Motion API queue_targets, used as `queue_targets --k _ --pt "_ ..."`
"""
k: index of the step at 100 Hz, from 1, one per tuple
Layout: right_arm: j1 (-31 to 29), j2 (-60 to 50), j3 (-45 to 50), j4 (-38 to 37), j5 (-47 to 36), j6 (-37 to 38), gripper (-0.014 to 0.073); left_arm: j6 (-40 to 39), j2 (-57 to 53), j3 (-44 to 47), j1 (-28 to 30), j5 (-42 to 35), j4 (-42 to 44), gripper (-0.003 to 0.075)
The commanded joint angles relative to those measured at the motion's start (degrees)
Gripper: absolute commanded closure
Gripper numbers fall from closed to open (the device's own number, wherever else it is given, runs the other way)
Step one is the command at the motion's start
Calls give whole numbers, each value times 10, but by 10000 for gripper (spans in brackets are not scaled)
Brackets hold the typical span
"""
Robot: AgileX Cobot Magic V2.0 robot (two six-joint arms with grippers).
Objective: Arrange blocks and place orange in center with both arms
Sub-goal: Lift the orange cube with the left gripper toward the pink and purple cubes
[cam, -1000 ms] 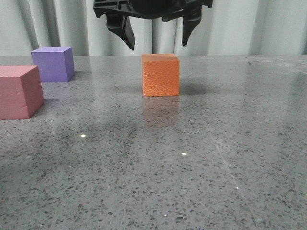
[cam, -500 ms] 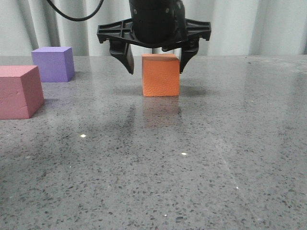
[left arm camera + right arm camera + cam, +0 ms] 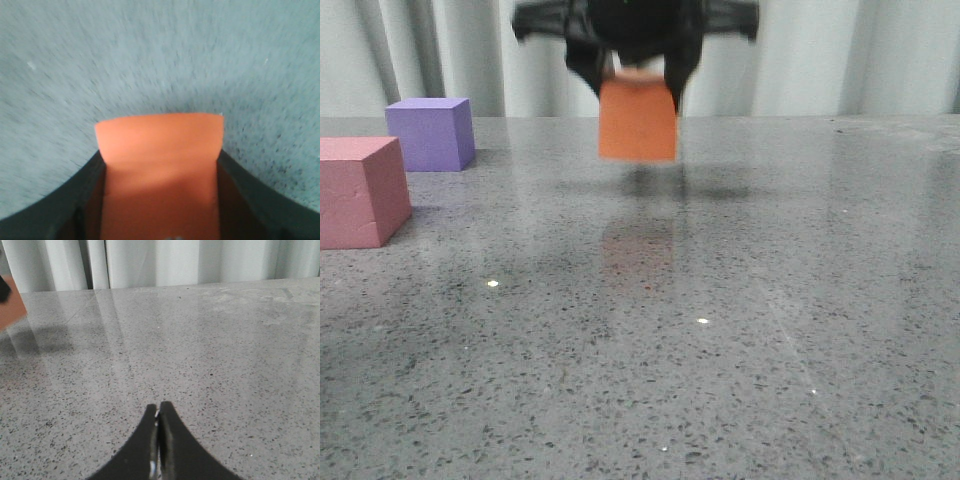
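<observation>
Pink block (image 3: 360,190) sits nearest at the left edge of the table (image 3: 720,330), purple block (image 3: 432,132) behind it. Farther back, mid-table, the left gripper (image 3: 638,75) clamps the orange block (image 3: 638,120) clear of the surface, well right of both. The right gripper (image 3: 159,437) is pressed closed, holding nothing.

This looks like a robot test lab rather than a home: a bare speckled grey stone counter (image 3: 740,330), plain pale curtains (image 3: 880,55) closing off the background, and only plain foam cubes (image 3: 430,133) set out as practice objects.
</observation>
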Motion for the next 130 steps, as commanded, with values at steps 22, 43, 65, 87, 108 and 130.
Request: queue_targets --k 22,43,65,87,108,130 --pt "-2 -14 -8 -1 -48 -5 653 41 -150 0 24 39 99 738" --pt "-2 -14 -8 -1 -48 -5 653 37 -217 104 66 25 101 738" --pt "-2 -14 -8 -1 -48 -5 653 5 -284 240 132 -52 94 738" --pt "-2 -14 -8 -1 -48 -5 653 1 -307 311 190 -134 69 739" --pt "-2 -14 -8 -1 -48 -5 653 15 -305 340 209 -178 54 739" --pt "-2 -14 -8 -1 -48 -5 653 17 -290 342 209 -194 54 739"
